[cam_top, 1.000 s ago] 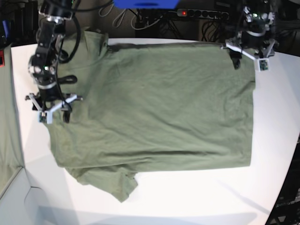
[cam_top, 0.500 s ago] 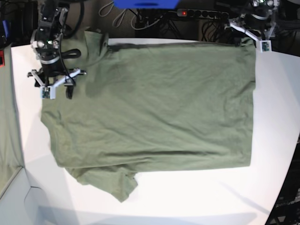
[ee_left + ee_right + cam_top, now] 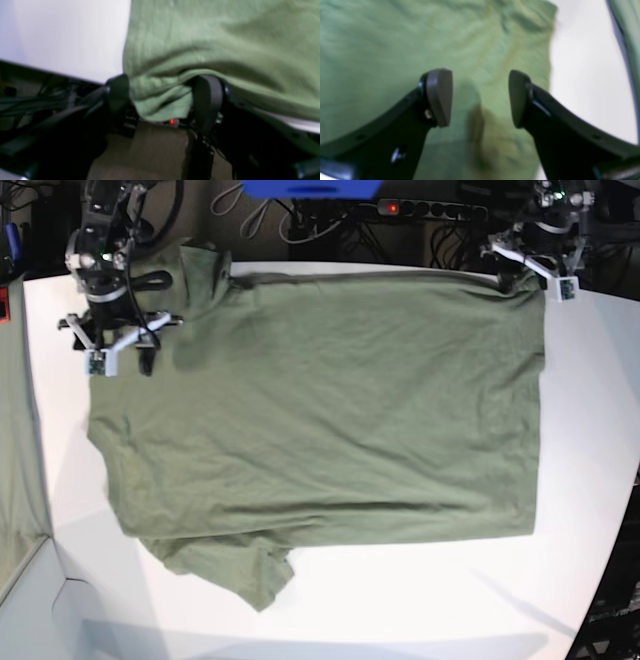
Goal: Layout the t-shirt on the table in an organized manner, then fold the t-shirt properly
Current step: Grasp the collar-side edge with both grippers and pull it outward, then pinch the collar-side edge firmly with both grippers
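The t-shirt (image 3: 320,405) is spread nearly flat across the table (image 3: 420,610); layout is judged almost done, with one sleeve bunched at the near edge and no fold begun. The left gripper (image 3: 162,100) is poised at the far hem corner, jaws apart, cloth draped between them but not pinched. The right gripper (image 3: 480,97) is held above the shoulder area, open and empty.

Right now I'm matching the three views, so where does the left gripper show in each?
Base: left gripper at the top right, on the t-shirt's far corner.
Left wrist: its fingers at lower centre, open around a fold of shirt hanging off the table.
Right wrist: not in it.
Shared landmark: the shirt's edge against the white table.
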`<state>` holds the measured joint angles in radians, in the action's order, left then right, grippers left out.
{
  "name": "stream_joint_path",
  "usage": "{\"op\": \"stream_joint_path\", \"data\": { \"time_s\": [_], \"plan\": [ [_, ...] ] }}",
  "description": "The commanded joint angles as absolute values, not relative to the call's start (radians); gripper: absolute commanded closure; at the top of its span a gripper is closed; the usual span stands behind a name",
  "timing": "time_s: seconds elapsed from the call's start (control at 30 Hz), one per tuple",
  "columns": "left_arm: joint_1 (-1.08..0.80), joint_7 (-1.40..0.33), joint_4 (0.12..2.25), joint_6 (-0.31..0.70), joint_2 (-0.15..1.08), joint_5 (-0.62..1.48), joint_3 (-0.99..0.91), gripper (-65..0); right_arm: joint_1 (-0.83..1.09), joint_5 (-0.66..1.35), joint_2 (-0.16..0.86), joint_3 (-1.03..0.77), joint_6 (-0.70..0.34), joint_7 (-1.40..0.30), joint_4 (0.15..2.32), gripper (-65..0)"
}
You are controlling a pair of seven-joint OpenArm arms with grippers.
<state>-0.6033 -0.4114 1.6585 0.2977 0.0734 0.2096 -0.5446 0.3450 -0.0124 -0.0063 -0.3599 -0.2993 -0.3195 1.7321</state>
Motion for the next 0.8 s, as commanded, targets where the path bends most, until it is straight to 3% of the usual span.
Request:
{"op": "stream_joint_path", "data": {
  "time_s": [0.0,0.23,0.47,0.77],
  "plan": [
    [-0.613,-0.443,1.652,0.297,0.079,0.203,-0.545,-38.8,0.338,-0.002,0.001,-0.360,-0.298,-0.292,1.770,-36.0],
    [-0.599,-0.443,1.652,0.297,0.079,0.203,-0.544,-13.9,0.404,-0.002,-0.001,-0.395,-0.298,-0.297,1.814,-36.0],
    [-0.572,-0.447,1.656,0.297,0.079,0.203,-0.539,-13.8,0.489,-0.001,-0.042,-0.447,-0.298,-0.410,1.836,-36.2],
    [-0.565,-0.447,1.658,0.297,0.079,0.203,-0.542,-13.7,0.547,-0.001,-0.074,-0.444,-0.298,-0.423,1.836,-36.2]
  ]
}}
